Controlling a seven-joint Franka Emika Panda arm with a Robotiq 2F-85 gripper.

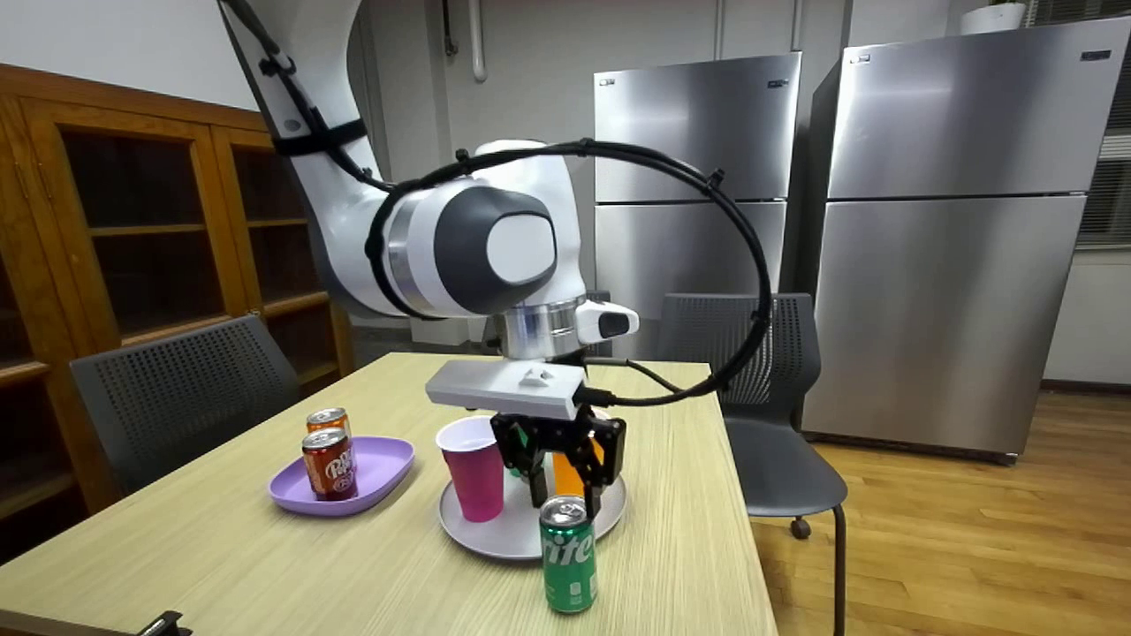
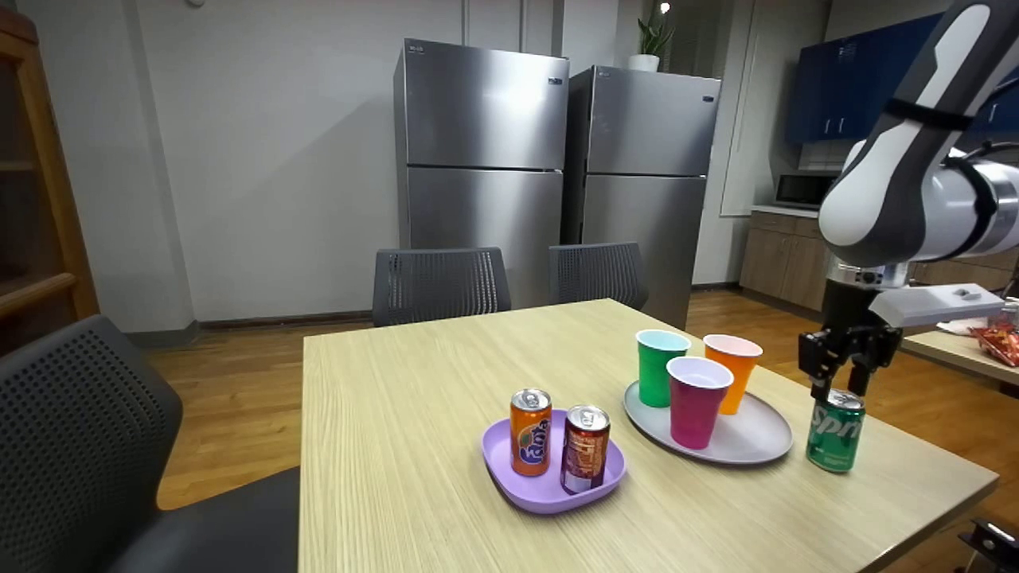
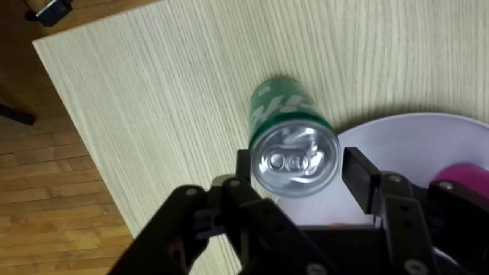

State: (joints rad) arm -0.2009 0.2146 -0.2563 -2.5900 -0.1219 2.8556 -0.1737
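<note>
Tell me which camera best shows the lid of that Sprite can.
The wrist view: it looks down on the lid of the Sprite can, showing the pull tab plainly. Both exterior views show the lid only at a slant, above the can's green side.

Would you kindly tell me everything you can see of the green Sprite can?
The green can looks metallic, with white Sprite lettering and a shiny silver lid whose pull tab appears flat. It stands upright on the table, beside and apart from the gray plate. The claw straddles its upper end; whether it touches the can is unclear.
</note>
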